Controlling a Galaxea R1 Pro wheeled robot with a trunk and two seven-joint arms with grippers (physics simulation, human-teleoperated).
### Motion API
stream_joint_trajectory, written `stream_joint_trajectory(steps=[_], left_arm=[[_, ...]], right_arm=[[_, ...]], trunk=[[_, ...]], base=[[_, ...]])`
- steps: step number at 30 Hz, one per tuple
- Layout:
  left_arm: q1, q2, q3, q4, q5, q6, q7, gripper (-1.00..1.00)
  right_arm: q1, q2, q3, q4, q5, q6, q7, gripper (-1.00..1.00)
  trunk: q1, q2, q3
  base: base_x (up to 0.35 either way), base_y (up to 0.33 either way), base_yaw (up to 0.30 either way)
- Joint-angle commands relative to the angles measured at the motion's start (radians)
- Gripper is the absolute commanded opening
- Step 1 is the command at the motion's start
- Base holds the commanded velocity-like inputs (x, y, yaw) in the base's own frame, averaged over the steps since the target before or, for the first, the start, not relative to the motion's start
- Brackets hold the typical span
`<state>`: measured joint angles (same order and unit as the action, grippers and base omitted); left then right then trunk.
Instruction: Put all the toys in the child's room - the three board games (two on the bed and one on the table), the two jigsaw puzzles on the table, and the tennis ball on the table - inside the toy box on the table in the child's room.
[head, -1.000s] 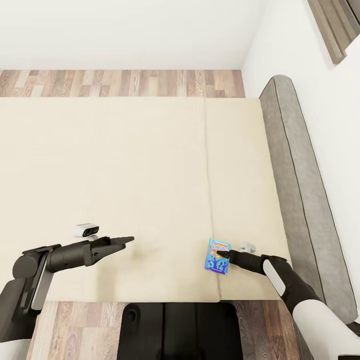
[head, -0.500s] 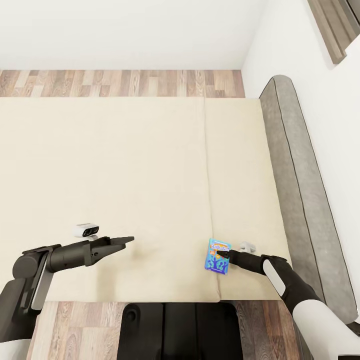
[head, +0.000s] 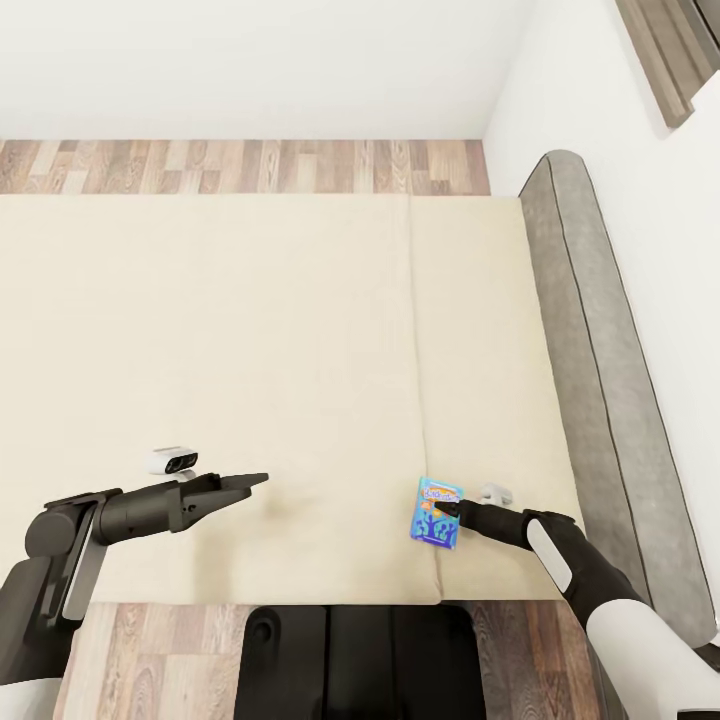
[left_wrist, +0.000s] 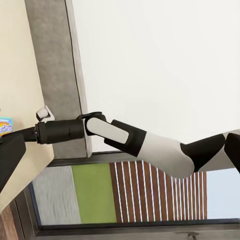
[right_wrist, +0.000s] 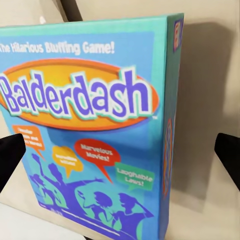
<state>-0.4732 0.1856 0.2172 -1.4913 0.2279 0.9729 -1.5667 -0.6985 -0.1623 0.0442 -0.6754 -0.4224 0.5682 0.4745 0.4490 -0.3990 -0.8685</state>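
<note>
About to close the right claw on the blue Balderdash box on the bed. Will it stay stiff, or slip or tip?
The Balderdash box looks like a rigid carton with crisp edges, so probably stiff and light. Its printed faces look smooth, so it may slip. It lies flat on the soft bed, between the open right claw fingertips; a push would likely slide it.

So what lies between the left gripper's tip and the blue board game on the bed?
Nothing: in the head view, from the left gripper across to the blue board game there is bare cream bed.
</note>
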Motion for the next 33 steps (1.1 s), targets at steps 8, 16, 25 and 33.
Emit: stream_joint_trajectory(steps=[8,16,25,33], left_arm=[[-0.001,0.000,0.000,0.000,-0.001,0.010,-0.004,1.00],[-0.001,0.000,0.001,0.000,-0.001,0.010,-0.004,1.00],[-0.001,-0.001,0.000,0.000,-0.001,0.010,-0.004,1.00],[-0.001,0.000,0.000,0.000,-0.001,0.010,-0.004,1.00]], right_arm=[[0.001,0.003,0.005,0.000,-0.016,0.007,-0.001,1.00],[0.001,0.003,0.005,0.000,-0.016,0.007,0.000,1.00],[0.001,0.003,0.005,0.000,-0.015,0.007,0.002,1.00],[0.001,0.003,0.005,0.000,-0.015,0.007,0.001,1.00]], trunk=[[0.001,-0.001,-0.001],[0.001,-0.001,-0.001],[0.001,-0.001,-0.001],[0.001,-0.001,-0.001]], base=[[0.000,0.056,0.000],[0.000,0.008,0.000],[0.000,0.000,0.000],[0.000,0.000,0.000]])
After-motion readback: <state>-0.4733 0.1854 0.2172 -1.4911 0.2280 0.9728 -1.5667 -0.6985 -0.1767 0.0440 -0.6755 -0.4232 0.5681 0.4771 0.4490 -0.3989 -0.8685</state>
